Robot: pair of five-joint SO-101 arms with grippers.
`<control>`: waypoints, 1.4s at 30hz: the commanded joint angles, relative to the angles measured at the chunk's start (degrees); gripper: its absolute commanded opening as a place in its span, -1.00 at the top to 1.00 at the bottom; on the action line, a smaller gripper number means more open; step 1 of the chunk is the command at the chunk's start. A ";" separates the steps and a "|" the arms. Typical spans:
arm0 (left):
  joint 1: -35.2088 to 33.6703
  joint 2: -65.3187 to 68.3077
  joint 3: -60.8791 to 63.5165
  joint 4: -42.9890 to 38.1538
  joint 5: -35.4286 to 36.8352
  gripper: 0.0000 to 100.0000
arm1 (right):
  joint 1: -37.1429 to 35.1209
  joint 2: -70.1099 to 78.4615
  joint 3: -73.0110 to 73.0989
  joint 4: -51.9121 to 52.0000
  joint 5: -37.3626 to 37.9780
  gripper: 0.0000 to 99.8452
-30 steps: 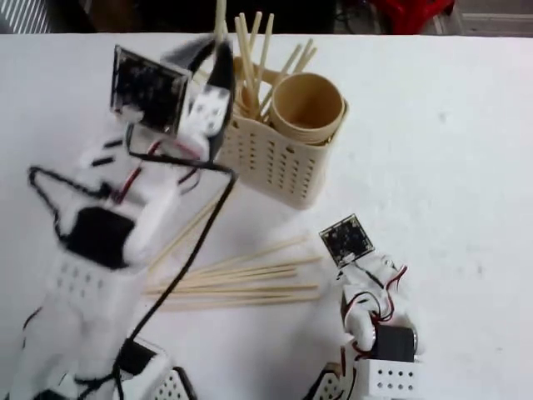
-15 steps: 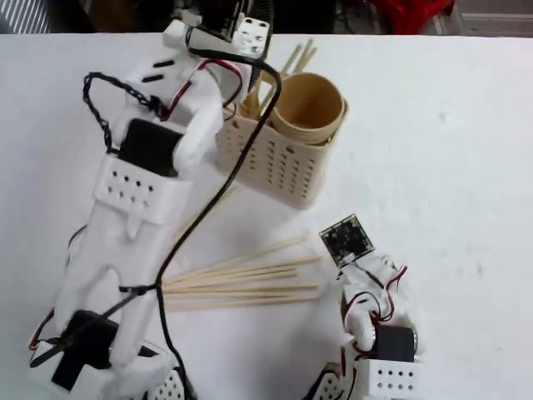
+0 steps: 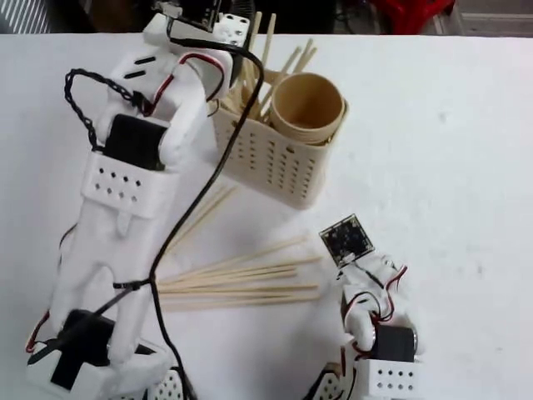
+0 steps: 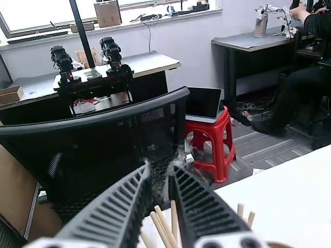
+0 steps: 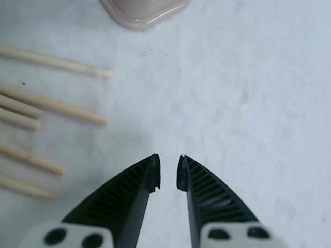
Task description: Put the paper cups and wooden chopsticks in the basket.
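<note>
A cream perforated basket [image 3: 275, 158] stands mid-table with stacked paper cups [image 3: 308, 104] and several wooden chopsticks [image 3: 254, 58] upright inside. More chopsticks [image 3: 241, 279] lie loose on the table in front of it. My left arm [image 3: 125, 158] stretches over the basket's far left corner. Its gripper [image 4: 159, 173] points out at the room, fingers almost together, and chopstick tips [image 4: 161, 227] show below the jaws. My right gripper [image 5: 168, 173] hovers low over bare table beside the loose chopsticks [image 5: 51, 103], slightly open on nothing, with the basket's corner [image 5: 142, 10] ahead.
The right arm [image 3: 371, 300] sits at the table's front edge, right of the loose chopsticks. White table [image 3: 450, 167] stretches free to the right of the basket. Beyond the far edge stand a mesh chair [image 4: 103, 144] and a red stool [image 4: 212, 139].
The left arm swung from the basket's left side, where it held a chopstick upright, to above the basket's far left corner, then drifted slightly left. The right arm stayed still.
</note>
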 commanded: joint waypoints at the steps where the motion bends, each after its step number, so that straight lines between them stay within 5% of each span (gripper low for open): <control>1: -0.75 -0.48 -2.37 0.26 -0.26 0.84 | -0.31 -0.31 0.53 -0.48 0.35 0.86; 9: -0.84 -1.36 -2.55 6.33 -0.44 0.84 | -0.31 -0.31 0.53 -0.48 0.35 0.86; 20: -0.84 -15.34 -1.93 50.02 -0.70 0.84 | -0.31 -0.31 0.53 -0.48 0.35 0.86; 23: -0.84 -17.10 2.55 55.03 -0.88 0.84 | -0.31 -0.31 0.53 -0.48 0.35 0.86; 28: -2.59 -19.91 24.09 49.32 -6.33 0.84 | -0.31 -0.31 0.53 -0.48 0.35 0.86; 35: -9.71 -22.29 53.10 26.46 -15.21 0.84 | -0.31 -0.31 0.53 -0.48 0.35 0.86; 42: -10.51 -11.91 62.15 13.36 -15.38 0.73 | -0.31 -0.31 0.53 -0.48 0.35 0.86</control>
